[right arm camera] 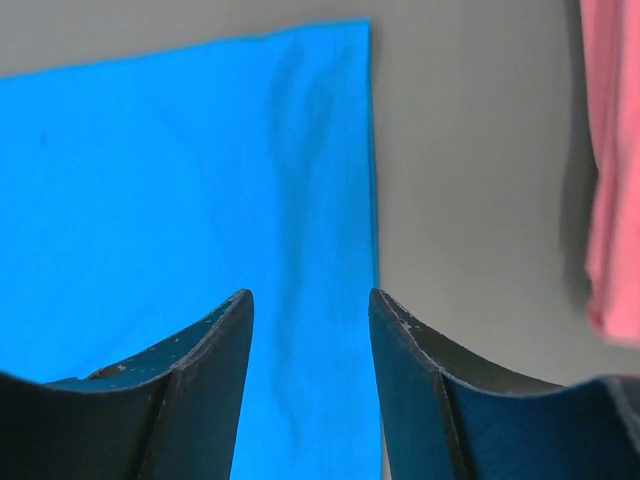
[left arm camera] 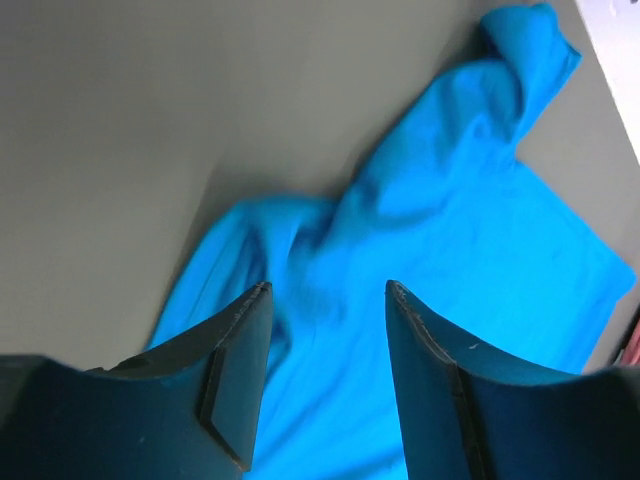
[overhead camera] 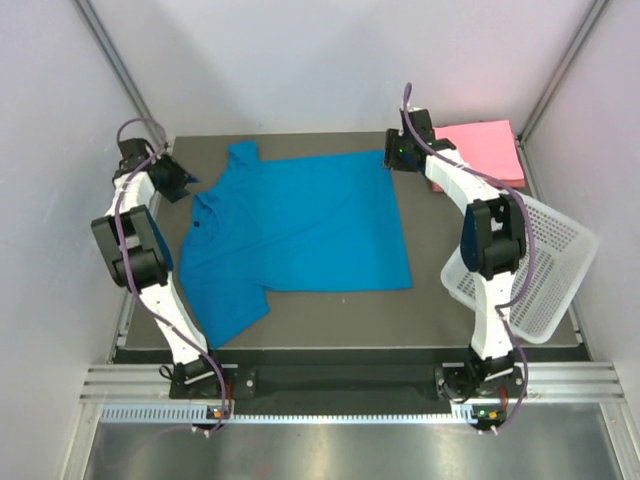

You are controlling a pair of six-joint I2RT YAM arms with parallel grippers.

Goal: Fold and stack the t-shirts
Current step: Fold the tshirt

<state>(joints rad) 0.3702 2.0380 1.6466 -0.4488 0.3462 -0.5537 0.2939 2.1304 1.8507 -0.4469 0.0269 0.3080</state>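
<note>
The blue t-shirt [overhead camera: 300, 235] lies spread out flat on the dark worktop [overhead camera: 340, 310], collar toward the left and straight hem toward the right. One sleeve points to the far side and the other to the near side.

The left fingers [overhead camera: 175, 180] sit at the shirt's left end, just beside the collar and far shoulder. From the left wrist they stand apart with nothing between them. The rumpled shoulder cloth and far sleeve lie below and beyond the gap.

The right fingers [overhead camera: 400, 152] are over the far right corner of the hem. From the right wrist these fingers [right arm camera: 215, 350] are also apart and hold nothing. The shirt's right edge runs under the gap, with bare worktop to its right.

The folded pink t-shirts [overhead camera: 480, 145] lie in the far right corner, apart from the blue one. A white basket [overhead camera: 545, 270] sits tilted at the worktop's right edge.
</note>
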